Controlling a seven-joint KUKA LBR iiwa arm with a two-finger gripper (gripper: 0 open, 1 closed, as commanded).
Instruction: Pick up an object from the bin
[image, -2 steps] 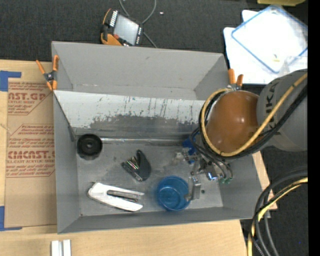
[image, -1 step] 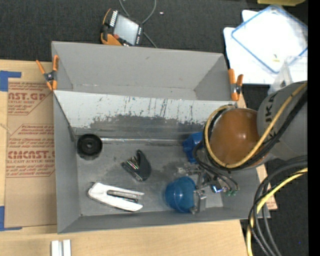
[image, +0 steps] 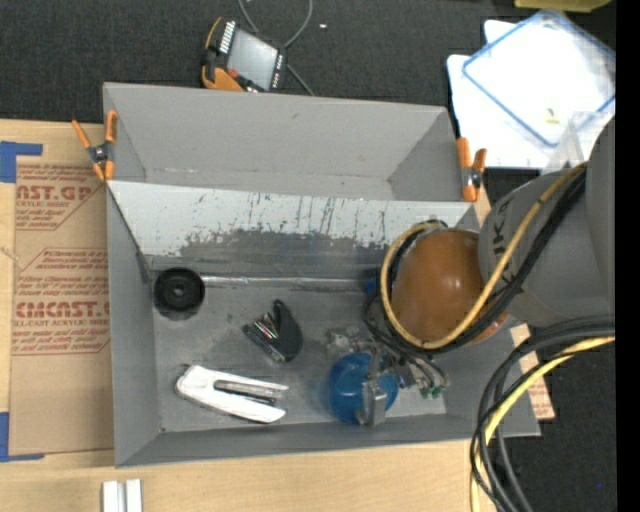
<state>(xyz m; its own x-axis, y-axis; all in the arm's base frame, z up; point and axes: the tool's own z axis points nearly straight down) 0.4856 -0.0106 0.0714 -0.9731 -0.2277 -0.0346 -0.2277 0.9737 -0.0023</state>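
the tool (image: 384, 388) is down close to the front wall of the bin (image: 270, 140), right against the right side of a blue round thing (image: 346, 390) (a ball or a small cup, hard to say which). that side-by-side relation is what the coming move turns on: most of the blue round thing bulges out to the view's left of the tool, so the tool seems to sit at its right edge rather than over its middle. whether the tool is spread, pressed together or pinching the blue round thing i cannot tell, since the wrist and its cables hide that part. the thing looks round, with no clear long axis, so the turn of the wrist should matter little; a small shift left toward its middle probably matters more. left of the blue round thing lies a white flat thing (image: 232, 394), up and left of it a black clip (image: 276, 332), and farther up-left, well apart, a black disc (image: 179, 290).
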